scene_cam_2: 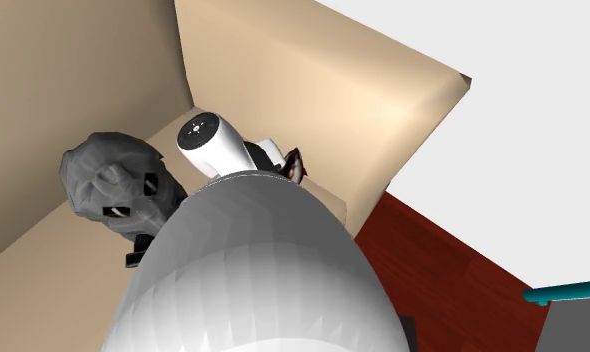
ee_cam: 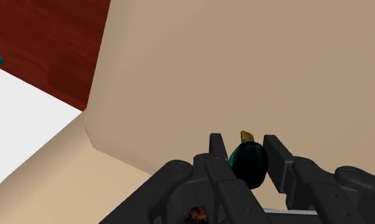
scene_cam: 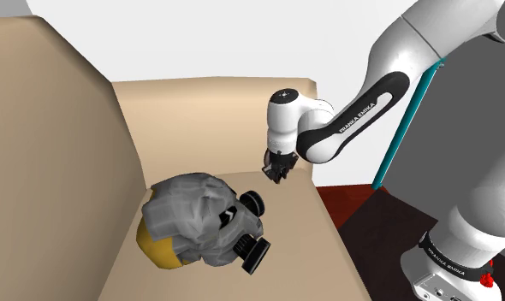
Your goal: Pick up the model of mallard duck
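The fingers [ee_cam: 276, 159] are clamping the duck [ee_cam: 248, 164] by its dark green head, low over the sofa seat [scene_cam: 311, 231] near the grey mask [scene_cam: 195, 214]; the lift appears to be beginning, calling for a steady rise.

Light is bright and even in all three views. In the shoulder view the tan sofa [scene_cam: 62, 162] is dimmer on its upright panel at left and paler on the seat at centre. The white arm [scene_cam: 388, 60] grades softly to grey along its lower edges. In the second exterior view its big link at lower centre shows faceted shading. In the wrist view the black gripper [ee_cam: 242, 145] reads almost flat, and the duck model [ee_cam: 248, 164] is dark teal.
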Controlling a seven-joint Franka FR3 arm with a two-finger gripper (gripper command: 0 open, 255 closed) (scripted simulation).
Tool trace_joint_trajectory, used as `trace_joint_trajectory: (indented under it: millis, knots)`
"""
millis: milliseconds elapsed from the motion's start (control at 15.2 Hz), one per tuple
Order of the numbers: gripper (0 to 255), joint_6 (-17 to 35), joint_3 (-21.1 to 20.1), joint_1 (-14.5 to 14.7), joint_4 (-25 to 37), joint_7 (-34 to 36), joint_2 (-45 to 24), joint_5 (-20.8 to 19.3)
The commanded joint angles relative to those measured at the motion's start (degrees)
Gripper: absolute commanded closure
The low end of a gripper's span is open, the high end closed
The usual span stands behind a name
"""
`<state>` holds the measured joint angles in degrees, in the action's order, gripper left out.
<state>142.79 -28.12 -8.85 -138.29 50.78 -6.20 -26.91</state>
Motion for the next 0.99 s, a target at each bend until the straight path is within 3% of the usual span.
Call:
trace_joint_trajectory:
  millis: [0,924]
  knots:
    - [255,-0.87,-0.29,-0.17,0.07,-1.23,1.16,1.45]
    - [255,-9.22,-1.01,-0.02,2.15,-9.89,10.02,11.43]
